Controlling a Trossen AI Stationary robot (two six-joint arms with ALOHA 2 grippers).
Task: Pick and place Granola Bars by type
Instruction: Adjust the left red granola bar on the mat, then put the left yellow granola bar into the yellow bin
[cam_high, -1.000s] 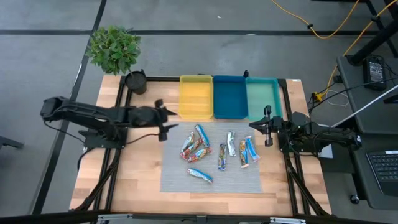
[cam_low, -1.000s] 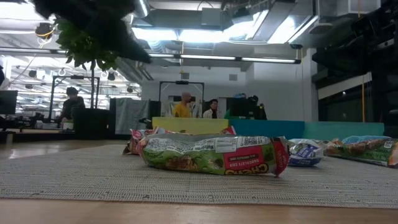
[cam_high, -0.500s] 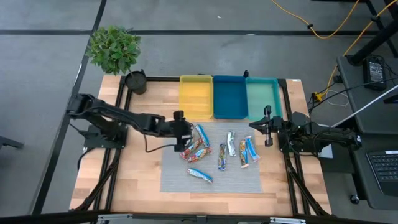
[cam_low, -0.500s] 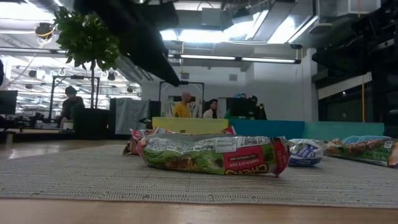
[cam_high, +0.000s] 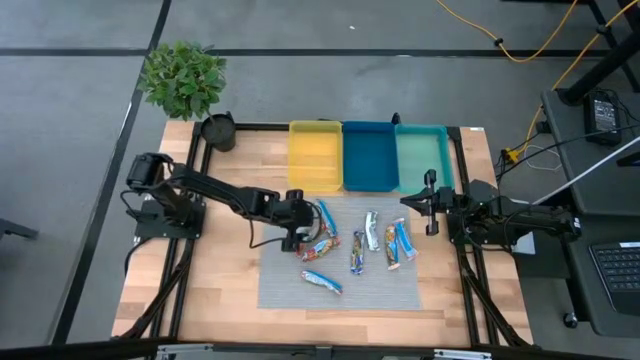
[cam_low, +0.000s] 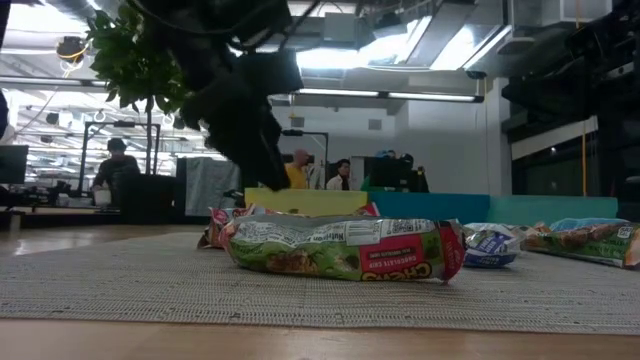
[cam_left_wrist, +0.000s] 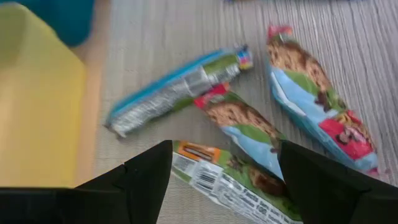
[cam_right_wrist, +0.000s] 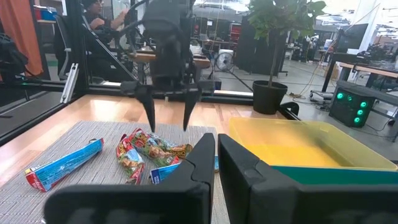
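Observation:
Several small granola bars in shiny wrappers lie flat on a grey mat (cam_high: 340, 262). A cluster of red-orange and blue-white bars (cam_high: 315, 237) sits at the mat's left; a blue-white bar (cam_high: 322, 282) lies nearer, and other bars (cam_high: 392, 245) lie to the right. My left gripper (cam_high: 298, 226) is open and hovers just above the cluster's left side, fingers pointing down (cam_right_wrist: 168, 127). In the left wrist view a bar (cam_left_wrist: 224, 180) shows between its fingers (cam_left_wrist: 146, 180). My right gripper (cam_high: 430, 205) is shut and waits at the mat's right edge (cam_right_wrist: 216, 158).
Three trays stand side by side along the mat's far edge: yellow (cam_high: 315, 178), blue (cam_high: 369, 180), teal (cam_high: 421, 180). A plant (cam_high: 183, 78) in a black pot stands at the far left corner. Bare wood lies left of the mat. People show in the room behind.
My left arm has swung from the table's left side toward the right and the near edge, over the mat. It has come down above the left cluster of bars. The bars have not moved.

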